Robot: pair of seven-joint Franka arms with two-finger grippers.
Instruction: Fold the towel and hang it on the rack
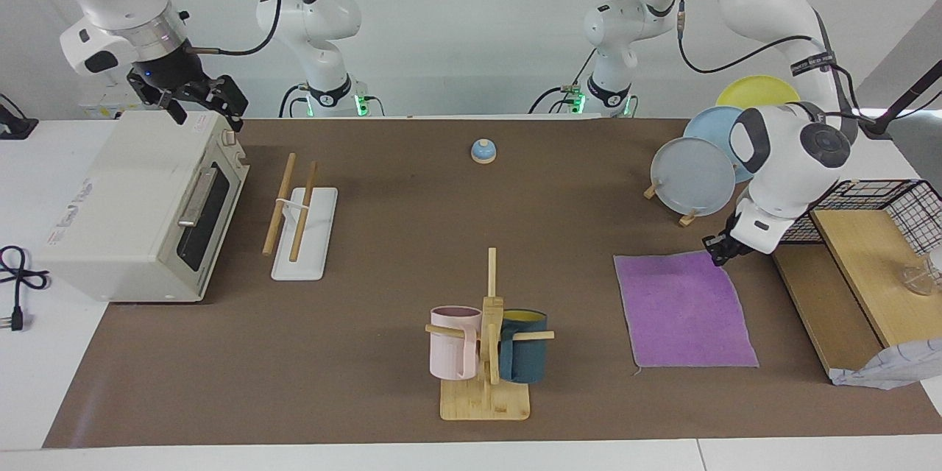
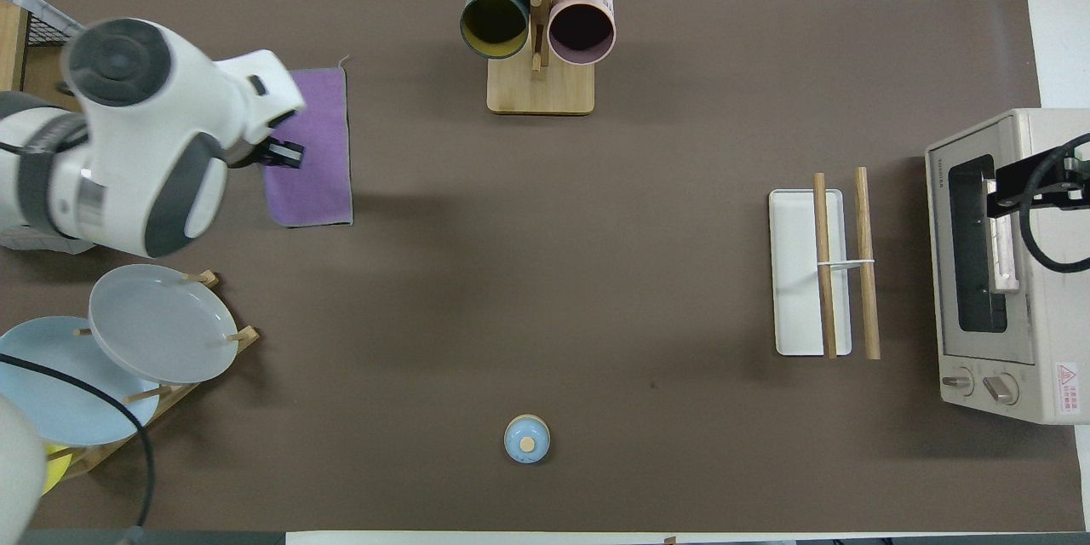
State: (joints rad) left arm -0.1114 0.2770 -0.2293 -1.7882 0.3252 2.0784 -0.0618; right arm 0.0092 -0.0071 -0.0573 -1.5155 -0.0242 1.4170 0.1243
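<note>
The purple towel (image 1: 684, 309) lies, one corner lifted, on the brown mat toward the left arm's end of the table; it also shows in the overhead view (image 2: 319, 145). My left gripper (image 1: 719, 250) is low at the towel's corner nearest the robots, next to the wooden board; it holds that corner up. The rack (image 1: 294, 210), two wooden rods on a white base, stands beside the toaster oven (image 2: 839, 272). My right gripper (image 1: 199, 107) waits open above the toaster oven and holds nothing.
A toaster oven (image 1: 140, 206) stands at the right arm's end. A bamboo mug stand (image 1: 487, 338) holds a pink and a dark mug. A plate stand (image 1: 692, 176), a blue bell (image 1: 483, 151), a wire basket (image 1: 883, 206) and a white patterned cloth (image 1: 890, 372) are also there.
</note>
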